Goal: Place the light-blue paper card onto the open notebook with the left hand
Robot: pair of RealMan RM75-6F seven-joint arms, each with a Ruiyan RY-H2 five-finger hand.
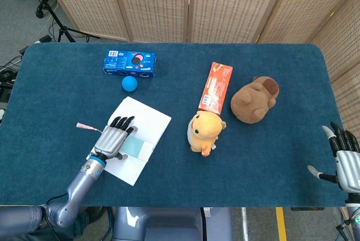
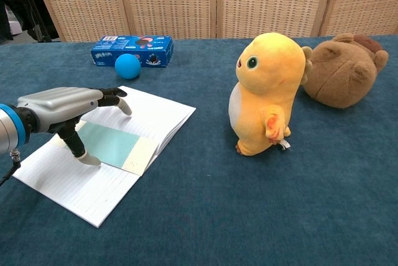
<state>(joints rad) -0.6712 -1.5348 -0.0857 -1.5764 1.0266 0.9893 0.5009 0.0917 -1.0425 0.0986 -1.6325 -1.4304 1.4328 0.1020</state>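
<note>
Chest view has the flat light-blue paper card (image 2: pixel 111 144) lying on the open white lined notebook (image 2: pixel 149 117), long axis running toward 4 o'clock, with the left robot hand (image 2: pixel 65 107) spread just above its 9 o'clock end, apparently holding nothing.

Matt light-blue paper card (image 2: pixel 109 144); lined white paper notebook (image 2: pixel 149 117); napped dark-blue cloth table cover (image 2: pixel 261 216); fuzzy yellow plush toy (image 2: pixel 264 92); brushed-metal left hand (image 2: pixel 59 105).

The bench (image 1: pixel 67 94) had a dark blue cover. On it lay an open notebook (image 1: pixel 147 121) at the lower left, a blue ball (image 1: pixel 129 84) and a blue box (image 1: pixel 129 63) above it, an orange box (image 1: pixel 215 87), a yellow toy (image 1: pixel 205 131), a brown toy (image 1: pixel 253 99) and a small pink thing (image 1: pixel 85 125).
</note>
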